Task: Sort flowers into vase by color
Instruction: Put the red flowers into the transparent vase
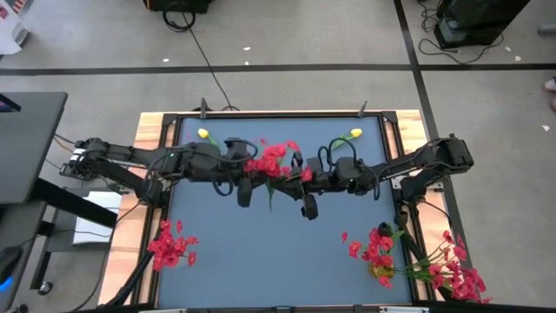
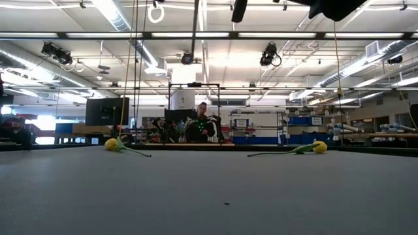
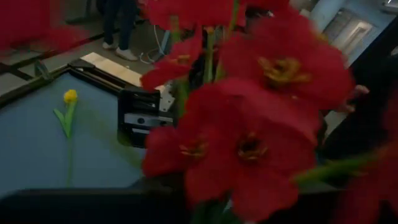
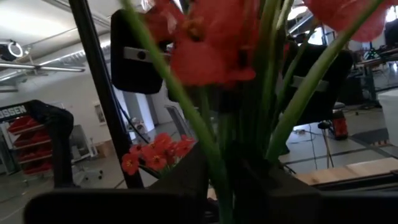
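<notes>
A bunch of red flowers (image 1: 274, 161) with broad, dark-centred blossoms on thin green stalks hangs above the middle of the worktop (image 1: 261, 252), between the left gripper (image 1: 245, 178) and the right gripper (image 1: 300, 178). Both grippers meet at its stalks, the right one slightly open, but I cannot tell how wide the left one stands. Two yellow tulips lie at the far edge, one to the left (image 1: 203, 134) and one to the right (image 1: 355, 133). Two more red bunches lie at the near corners, left (image 1: 170, 245) and right (image 1: 417, 261).
</notes>
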### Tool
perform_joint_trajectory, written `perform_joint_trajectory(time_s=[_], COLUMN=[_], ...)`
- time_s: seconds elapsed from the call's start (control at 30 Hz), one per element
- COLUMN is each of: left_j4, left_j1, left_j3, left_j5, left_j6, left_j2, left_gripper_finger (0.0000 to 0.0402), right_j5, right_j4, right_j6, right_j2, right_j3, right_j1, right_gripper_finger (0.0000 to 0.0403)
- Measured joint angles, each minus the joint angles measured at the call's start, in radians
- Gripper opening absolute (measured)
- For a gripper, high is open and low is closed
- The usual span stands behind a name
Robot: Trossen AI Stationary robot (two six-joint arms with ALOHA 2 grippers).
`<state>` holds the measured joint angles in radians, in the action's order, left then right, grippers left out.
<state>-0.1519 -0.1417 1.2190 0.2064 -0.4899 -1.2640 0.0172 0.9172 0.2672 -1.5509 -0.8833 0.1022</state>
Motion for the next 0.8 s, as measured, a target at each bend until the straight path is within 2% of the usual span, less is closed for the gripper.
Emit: perform_joint_trajectory(time_s=[0.1, 0.17, 0.37, 0.6, 0.8], left_j4=[-0.002, -0.010, -0.169, -0.385, -0.502], left_j1=[0.007, 0.007, -0.006, -0.066, -0.123], left_j3=[0.000, 0.000, 0.000, 0.001, 0.001], left_j5=[0.000, 0.001, -0.001, -0.097, -0.104], left_j6=[0.051, 0.094, 0.141, 0.227, 0.279], left_j2=[0.000, 0.006, 0.096, 0.298, 0.465], left_gripper_finger=[0.0045, 0.0015, 0.0008, 0.0004, 0.0002], right_j5=[0.002, 0.012, 0.078, 0.182, 0.268], right_j4=[-0.002, -0.006, -0.103, -0.269, -0.341], right_j6=[0.000, 0.001, 0.034, 0.233, 0.353], right_j2=[0.000, 0.000, 0.000, 0.000, -0.001], right_j3=[0.000, 0.000, 0.000, 0.000, 0.000], right_j1=[-0.004, -0.006, -0.006, 0.003, -0.011], right_gripper_finger=[0.0085, 0.0092, 0.0100, 0.0101, 0.0100])
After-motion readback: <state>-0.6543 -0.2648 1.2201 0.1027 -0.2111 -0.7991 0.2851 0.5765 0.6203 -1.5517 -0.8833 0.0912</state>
